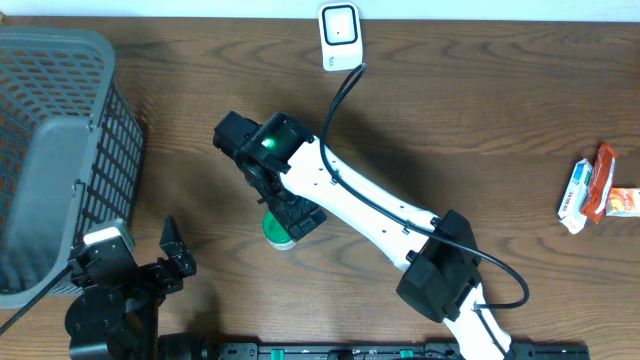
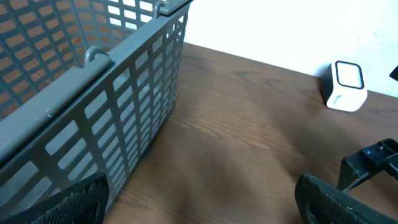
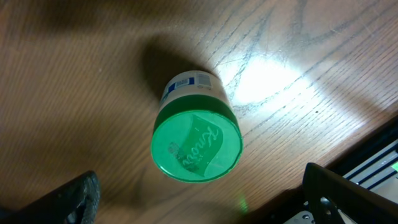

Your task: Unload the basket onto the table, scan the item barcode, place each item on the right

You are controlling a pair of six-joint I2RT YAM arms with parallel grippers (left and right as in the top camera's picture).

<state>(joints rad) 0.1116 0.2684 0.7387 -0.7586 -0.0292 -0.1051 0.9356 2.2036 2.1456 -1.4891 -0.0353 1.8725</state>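
The item is a small white jar with a green lid (image 3: 196, 146), standing upright on the wooden table. A barcode (image 3: 204, 79) shows on its side near the base. My right gripper (image 3: 208, 199) hangs open just above it, touching nothing. From overhead the jar (image 1: 277, 232) peeks out beneath the right gripper (image 1: 290, 215). The white barcode scanner (image 1: 339, 37) stands at the table's far edge and also shows in the left wrist view (image 2: 345, 86). My left gripper (image 1: 178, 252) rests open and empty at the front left (image 2: 202, 202).
A grey plastic basket (image 1: 60, 150) fills the left side, its slatted wall (image 2: 112, 93) close to the left gripper. Snack packets (image 1: 595, 190) lie at the right edge. The right arm's black cable loops toward the scanner.
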